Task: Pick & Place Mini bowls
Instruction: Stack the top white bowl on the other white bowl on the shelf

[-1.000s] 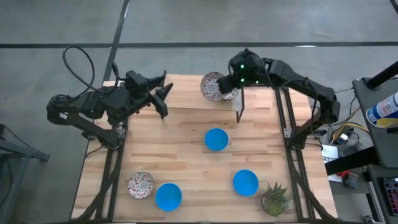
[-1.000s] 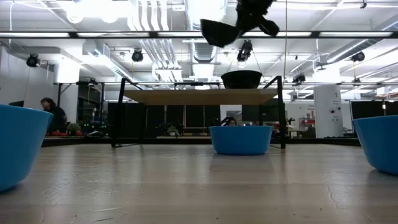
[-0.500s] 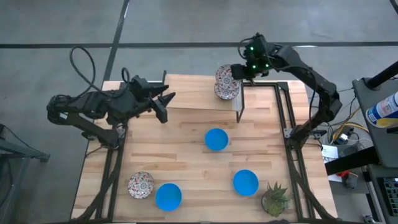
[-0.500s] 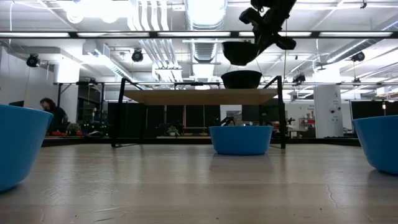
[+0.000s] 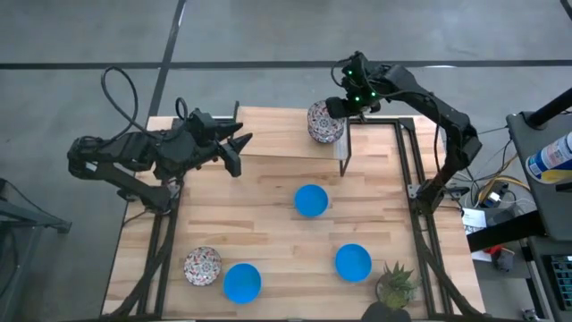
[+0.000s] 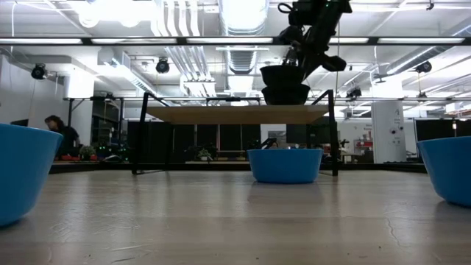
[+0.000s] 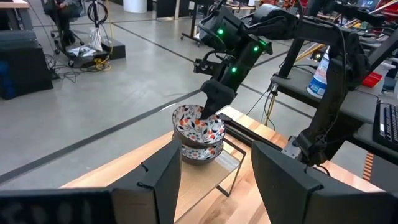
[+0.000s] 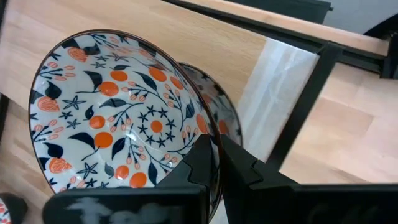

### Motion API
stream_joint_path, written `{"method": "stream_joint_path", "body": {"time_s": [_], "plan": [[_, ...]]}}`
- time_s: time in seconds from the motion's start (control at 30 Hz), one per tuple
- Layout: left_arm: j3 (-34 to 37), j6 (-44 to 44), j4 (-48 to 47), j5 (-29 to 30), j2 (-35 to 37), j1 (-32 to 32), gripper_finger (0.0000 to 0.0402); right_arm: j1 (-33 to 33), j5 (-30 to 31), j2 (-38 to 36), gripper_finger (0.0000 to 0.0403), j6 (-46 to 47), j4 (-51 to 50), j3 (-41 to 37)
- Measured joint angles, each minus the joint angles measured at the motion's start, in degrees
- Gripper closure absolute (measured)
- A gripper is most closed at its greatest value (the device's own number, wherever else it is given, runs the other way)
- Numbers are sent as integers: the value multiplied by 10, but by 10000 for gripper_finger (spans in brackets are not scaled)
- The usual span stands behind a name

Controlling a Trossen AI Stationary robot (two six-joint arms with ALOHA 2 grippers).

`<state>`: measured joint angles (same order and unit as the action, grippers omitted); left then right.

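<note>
Where right end effector [image 8: 214, 163] pinches, floral bowl [image 8: 121, 121]

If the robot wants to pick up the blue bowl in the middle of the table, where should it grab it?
Probably by the rim. The middle blue bowl sits upright and open on the table, with nothing touching it. A gripper could come straight down, one finger inside the rim and one outside, and pinch the thin wall. Any side looks free.

No readable text, label, brand or number anywhere.
</note>
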<state>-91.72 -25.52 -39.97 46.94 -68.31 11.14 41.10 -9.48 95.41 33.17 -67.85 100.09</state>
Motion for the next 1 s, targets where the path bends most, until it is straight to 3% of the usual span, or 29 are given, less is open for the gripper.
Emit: {"method": "stream_joint_path", "body": {"time_s": [1.0], "plan": [[0, 0, 0, 0, 0, 0, 214, 3, 7, 33, 390, -30, -23, -6]]}}
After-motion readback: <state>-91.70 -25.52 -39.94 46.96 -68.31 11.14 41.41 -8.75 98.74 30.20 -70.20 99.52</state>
